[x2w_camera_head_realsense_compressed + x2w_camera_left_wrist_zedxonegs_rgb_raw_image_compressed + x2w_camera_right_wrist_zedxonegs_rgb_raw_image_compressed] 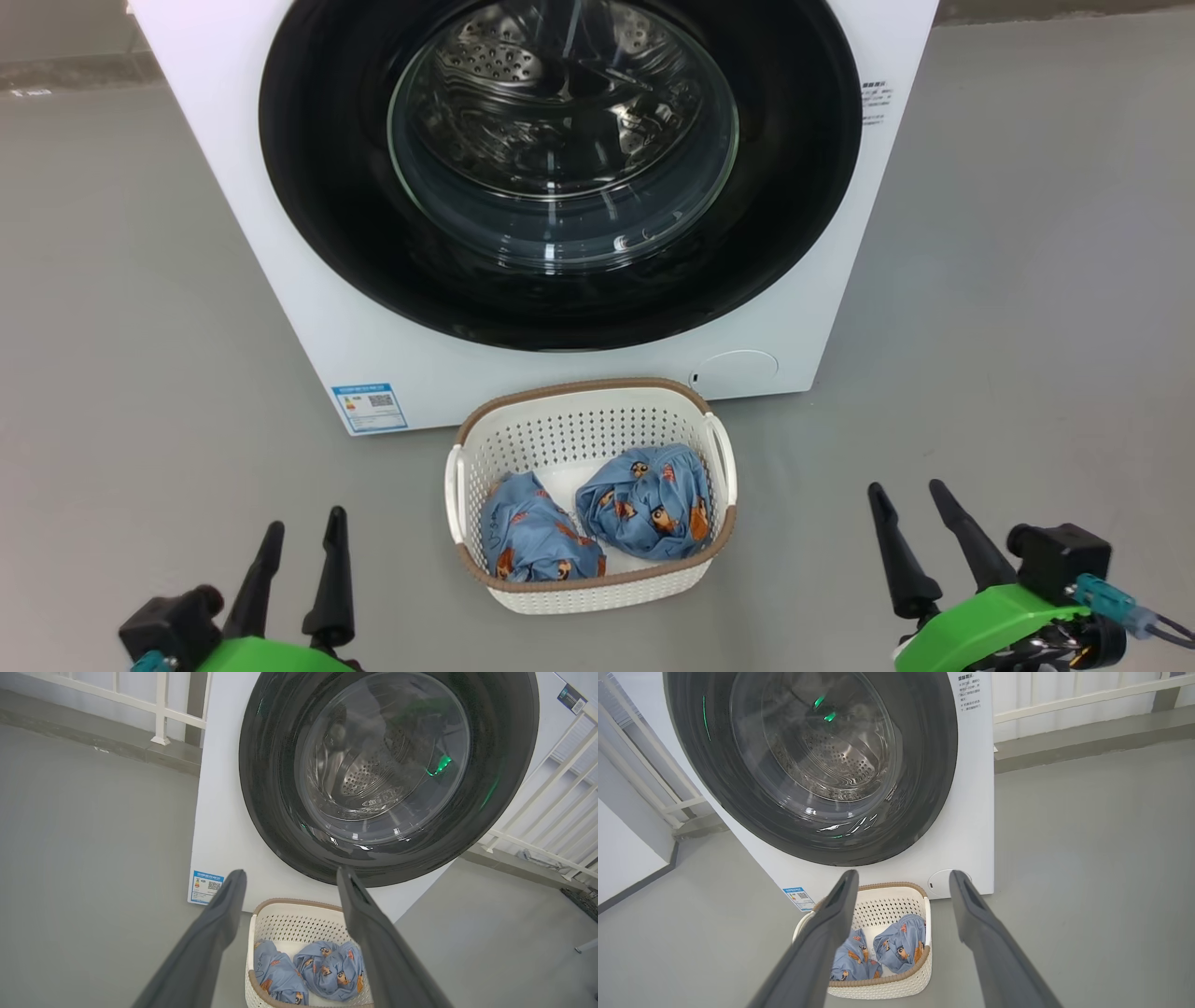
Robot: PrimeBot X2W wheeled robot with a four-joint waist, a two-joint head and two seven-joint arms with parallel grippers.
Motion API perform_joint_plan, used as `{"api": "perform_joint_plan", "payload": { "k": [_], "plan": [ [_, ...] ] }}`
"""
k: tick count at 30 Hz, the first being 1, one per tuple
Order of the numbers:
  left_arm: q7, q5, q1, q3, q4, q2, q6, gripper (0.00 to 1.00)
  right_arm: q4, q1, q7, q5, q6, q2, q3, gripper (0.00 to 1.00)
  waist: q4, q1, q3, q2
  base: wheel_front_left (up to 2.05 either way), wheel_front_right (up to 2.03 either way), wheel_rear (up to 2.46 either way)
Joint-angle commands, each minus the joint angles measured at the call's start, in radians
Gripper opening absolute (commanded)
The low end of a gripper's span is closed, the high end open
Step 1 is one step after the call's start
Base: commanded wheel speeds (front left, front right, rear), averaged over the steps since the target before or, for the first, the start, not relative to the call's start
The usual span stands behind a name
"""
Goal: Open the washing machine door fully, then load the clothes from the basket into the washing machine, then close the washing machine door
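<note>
Down front, the left gripper (306,518) and right gripper (905,484) are both spread wide, with nothing held. Just past them the basket (560,439) is parked on the floor right in front of the washer (308,327). It's perforated cream plastic with a brown woven-look rim, and the clothes (644,513) are balled up inside, soft blue print. Behind that, the door (327,187) looks shut flush, a glossy black ring around bulging glass. So step one isn't begun yet. An edge needs to be hooked and swung out, and no handle can be made out tbh.

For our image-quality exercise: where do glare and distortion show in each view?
Head view: white glare streaks on the round black-ringed glass washing machine door. Left wrist view: green glints in its glass. Right wrist view: green glints, dark fingers loom oversized.
</note>
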Motion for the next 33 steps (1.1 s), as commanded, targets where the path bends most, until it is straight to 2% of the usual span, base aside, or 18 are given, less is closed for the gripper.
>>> {"api": "perform_joint_plan", "payload": {
  "k": [1,23,33],
  "plan": [
    [-0.016,0.027,-0.05,0.021,-0.019,0.013,-0.007,1.0,-0.03,-0.033,-0.017,-0.027,0.001,-0.001,0.025,1.0,0.0,-0.0001,0.0,-0.0001,0.0,0.0,0.0],
    [-0.081,0.258,-0.061,0.008,0.007,0.014,0.0,1.0,-0.057,-0.03,-0.065,-0.294,0.002,0.001,0.053,1.0,0.004,-0.0001,0.004,-0.0001,0.0,0.0,0.0],
    [-0.083,0.253,-0.064,0.011,0.019,0.013,0.009,1.0,-0.057,-0.029,-0.068,-0.291,0.002,0.002,0.047,1.0,0.004,-0.0001,0.004,-0.0001,0.0,0.0,0.0]
  ]
}}
